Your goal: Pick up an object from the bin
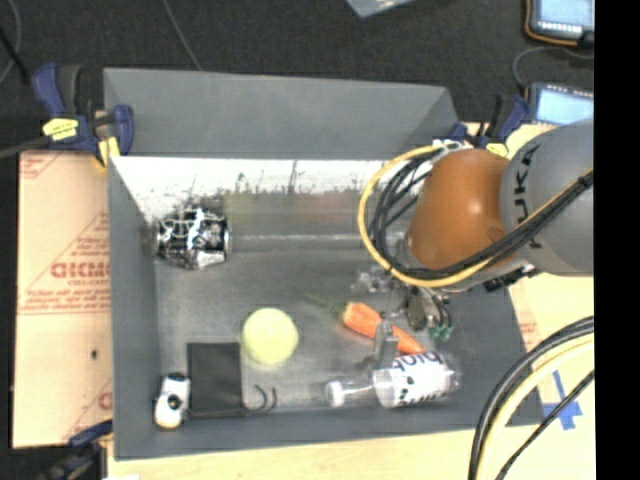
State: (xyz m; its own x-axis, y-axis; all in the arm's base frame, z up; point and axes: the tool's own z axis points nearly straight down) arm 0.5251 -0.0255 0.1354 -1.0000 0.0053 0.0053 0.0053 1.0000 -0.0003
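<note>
Approach step: gripper (397, 326), its opening impossible to tell, poised over the orange toy carrot (358, 318); next, it probably descends and clamps.

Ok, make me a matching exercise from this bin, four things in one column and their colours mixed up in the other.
Things:
1 ball
2 carrot
3 bottle
4 flat pad

Colours:
A black
B clear, with a black-and-white label
C orange
D pale yellow

Pairs: 1-D, 2-C, 3-B, 4-A
</note>
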